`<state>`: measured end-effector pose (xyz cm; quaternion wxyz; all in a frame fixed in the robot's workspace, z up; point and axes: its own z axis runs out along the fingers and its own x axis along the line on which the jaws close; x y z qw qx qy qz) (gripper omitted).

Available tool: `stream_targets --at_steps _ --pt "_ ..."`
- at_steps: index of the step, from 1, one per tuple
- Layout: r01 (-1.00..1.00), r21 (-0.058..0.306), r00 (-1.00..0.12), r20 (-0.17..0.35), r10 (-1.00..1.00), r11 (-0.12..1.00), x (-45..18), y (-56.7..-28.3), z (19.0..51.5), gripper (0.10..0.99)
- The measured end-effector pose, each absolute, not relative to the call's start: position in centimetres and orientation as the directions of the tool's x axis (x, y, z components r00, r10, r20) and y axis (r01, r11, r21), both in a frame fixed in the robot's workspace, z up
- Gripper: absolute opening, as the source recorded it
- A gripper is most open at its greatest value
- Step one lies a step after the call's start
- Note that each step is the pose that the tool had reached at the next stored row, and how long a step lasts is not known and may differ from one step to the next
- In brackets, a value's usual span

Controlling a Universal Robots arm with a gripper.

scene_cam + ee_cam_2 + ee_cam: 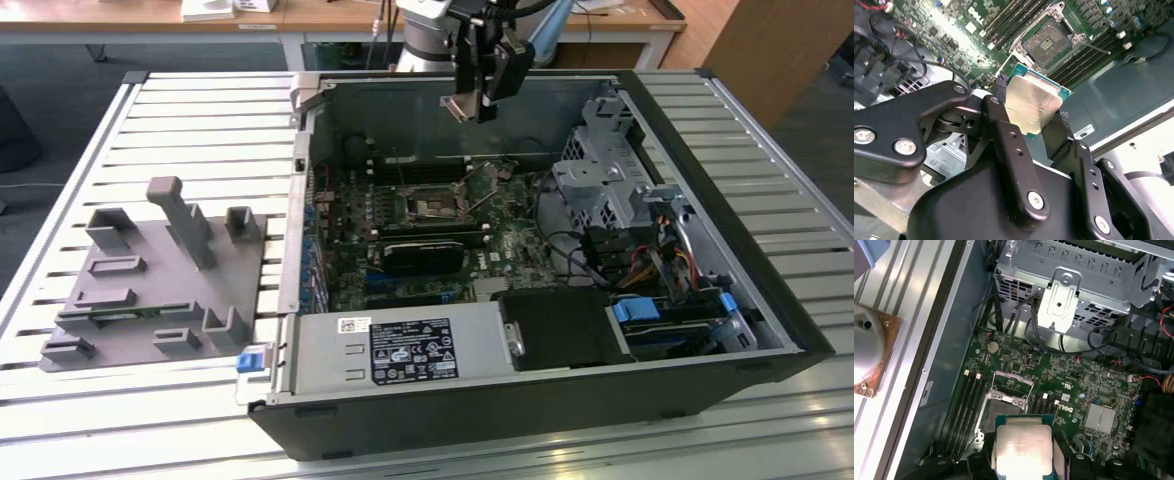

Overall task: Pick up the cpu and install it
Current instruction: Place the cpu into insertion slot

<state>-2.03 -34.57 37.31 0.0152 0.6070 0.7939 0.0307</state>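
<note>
The cpu (1034,102), a flat square chip with a silvery top and a green rim, is clamped by two opposite edges in my gripper (1031,107), which is shut on it. In the exterior view my gripper (470,108) hangs above the rear of the open computer case (694,130), with the cpu (461,106) tilted between the fingers. The open motherboard socket (434,208) lies below and nearer the front. Both wrist views show the socket (1046,42) (1004,402) uncovered beyond the held cpu (1021,450).
A grey tray (147,280) with upright posts sits on the slatted table at the exterior view's left. Inside the case are a metal drive cage (607,180) (1069,285), a power supply (400,350), a black block (420,255) and loose cables (667,265).
</note>
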Motion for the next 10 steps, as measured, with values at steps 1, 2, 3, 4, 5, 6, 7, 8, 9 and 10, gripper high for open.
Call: stream_targets --at_steps 1,2,3,4,5,6,7,8,9,10 --pt "0.968 0.067 -0.245 0.013 0.969 0.244 -2.0 -34.6 37.2 0.537" --pt "0.972 0.067 -0.228 0.013 0.974 0.226 -2.0 -34.6 37.2 0.537" --pt "0.976 0.067 -0.21 0.013 0.978 0.209 -2.0 -34.6 37.1 0.537" --pt "0.979 0.067 -0.192 0.013 0.981 0.191 -2.0 -34.6 37.0 0.537" --pt "0.983 0.067 -0.175 0.013 0.985 0.173 -2.0 -34.6 36.9 0.537" --pt "0.986 0.067 -0.155 0.013 0.988 0.154 -2.0 -34.6 36.7 0.537" --pt "0.988 0.067 -0.138 0.013 0.99 0.136 -2.0 -34.6 36.6 0.537" --pt "0.991 0.067 -0.12 0.013 0.993 0.119 -2.0 -34.6 36.5 0.537" --pt "0.993 0.067 -0.102 0.013 0.995 0.101 -2.0 -34.6 36.3 0.537" --pt "0.994 0.067 -0.084 0.013 0.996 0.083 -2.0 -34.6 36.2 0.537"
